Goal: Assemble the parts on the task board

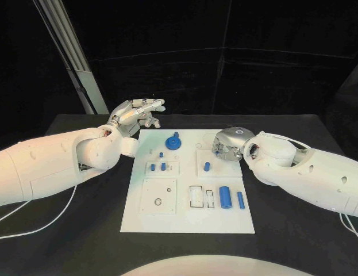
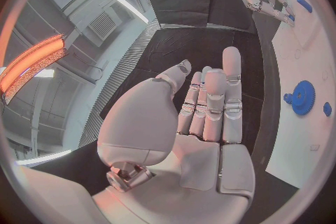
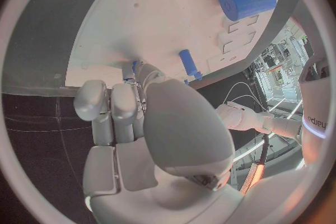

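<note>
Looks like early days here. The task board (image 1: 187,218) sits dead center with the blue gear (image 1: 174,141) up at 12 o'clock, the fat cylinder (image 1: 225,196) and thin rod (image 1: 240,200) lying loose around 5. Left hand (image 1: 137,115) hovers at 11, fingers apart, holding nothing. Right hand (image 1: 228,144) is curled over the board at 1; can't tell whether it's got anything. I'd guess most of it's left.

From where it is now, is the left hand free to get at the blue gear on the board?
Probably yes. The left hand is raised, fingers apart and holding nothing, just off the task board's far left corner. The blue gear stands close by with nothing between them; the right hand sits further right.
</note>
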`<move>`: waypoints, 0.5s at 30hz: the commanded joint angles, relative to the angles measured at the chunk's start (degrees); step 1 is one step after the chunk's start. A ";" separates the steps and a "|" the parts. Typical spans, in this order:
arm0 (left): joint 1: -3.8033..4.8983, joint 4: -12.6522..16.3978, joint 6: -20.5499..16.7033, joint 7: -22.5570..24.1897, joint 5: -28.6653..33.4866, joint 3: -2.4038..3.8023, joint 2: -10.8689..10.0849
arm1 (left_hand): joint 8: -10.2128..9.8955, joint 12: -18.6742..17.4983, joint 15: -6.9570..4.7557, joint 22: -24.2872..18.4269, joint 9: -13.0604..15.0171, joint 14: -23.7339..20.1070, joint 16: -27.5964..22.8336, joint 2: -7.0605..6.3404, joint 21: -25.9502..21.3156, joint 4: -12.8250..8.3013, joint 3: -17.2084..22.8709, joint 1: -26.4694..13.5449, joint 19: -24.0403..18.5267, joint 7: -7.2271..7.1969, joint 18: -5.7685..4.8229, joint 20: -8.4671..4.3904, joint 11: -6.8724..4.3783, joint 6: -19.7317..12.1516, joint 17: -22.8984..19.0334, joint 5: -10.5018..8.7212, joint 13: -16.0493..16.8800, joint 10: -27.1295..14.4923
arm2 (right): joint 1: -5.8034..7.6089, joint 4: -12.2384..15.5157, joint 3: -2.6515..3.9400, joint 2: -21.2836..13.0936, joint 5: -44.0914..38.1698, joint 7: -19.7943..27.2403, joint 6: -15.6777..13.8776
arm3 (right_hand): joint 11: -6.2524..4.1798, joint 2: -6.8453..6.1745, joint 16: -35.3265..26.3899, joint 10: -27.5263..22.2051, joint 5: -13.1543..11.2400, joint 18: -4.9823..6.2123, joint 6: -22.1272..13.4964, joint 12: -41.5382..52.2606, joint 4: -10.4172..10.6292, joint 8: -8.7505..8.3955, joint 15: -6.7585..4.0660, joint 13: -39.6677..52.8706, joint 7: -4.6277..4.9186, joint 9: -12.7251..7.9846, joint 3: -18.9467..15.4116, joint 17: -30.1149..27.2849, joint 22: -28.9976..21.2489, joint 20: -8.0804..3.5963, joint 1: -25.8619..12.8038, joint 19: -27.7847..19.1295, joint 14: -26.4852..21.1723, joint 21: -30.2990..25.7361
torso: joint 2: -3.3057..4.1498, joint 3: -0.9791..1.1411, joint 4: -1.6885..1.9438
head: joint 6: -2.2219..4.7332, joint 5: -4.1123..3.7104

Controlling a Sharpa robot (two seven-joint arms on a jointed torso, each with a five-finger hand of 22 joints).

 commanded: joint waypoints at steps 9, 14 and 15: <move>0.08 0.05 -0.89 0.74 -0.17 0.04 -0.14 | 0.31 0.28 0.07 -0.16 -0.07 -0.36 -0.49 -0.20 -0.40 -0.22 0.02 0.24 -0.27 0.14 0.36 0.00 0.09 -0.37 -0.32 0.24 -0.13 -0.44 | -0.43 1.01 -0.21 -0.45 -1.08 -0.65 -5.27 | -0.34 -0.62 1.07 1.76 0.52 -0.82 1.76 -0.29 -1.52 0.28 -0.60 0.07 -0.39 0.25 3.61 0.20 1.71 -0.28 -1.86 1.17 1.12 1.13 | -0.02 0.00 0.01 | -0.12 -0.02; 0.08 0.00 -1.04 0.80 -0.18 0.04 -0.14 | 0.31 0.28 0.07 -0.16 -0.07 -0.36 -0.49 -0.20 -0.40 -0.22 0.02 0.24 -0.27 0.14 0.36 0.00 0.09 -0.37 -0.32 0.24 -0.13 -0.44 | -0.45 1.24 -0.21 -0.62 -1.03 -0.34 -6.40 | -0.37 -0.94 1.18 2.00 0.73 -0.86 1.93 -0.46 -2.20 0.19 -0.60 0.09 -0.35 0.25 4.64 0.08 1.94 -0.33 -2.32 1.25 1.09 1.30 | 0.00 0.03 0.00 | -0.11 0.02; 0.08 -0.03 -1.07 0.81 -0.18 0.04 -0.14 | 0.31 0.28 0.07 -0.16 -0.07 -0.36 -0.49 -0.20 -0.40 -0.22 0.02 0.24 -0.27 0.14 0.36 0.00 0.09 -0.37 -0.32 0.24 -0.13 -0.44 | -0.45 1.31 -0.21 -0.67 -0.96 -0.25 -6.57 | -0.36 -1.05 1.23 2.04 0.84 -0.86 1.96 -0.53 -2.40 0.15 -0.60 0.10 -0.33 0.25 4.96 0.06 1.98 -0.33 -2.50 1.25 1.08 1.33 | -0.02 0.04 -0.01 | -0.11 0.00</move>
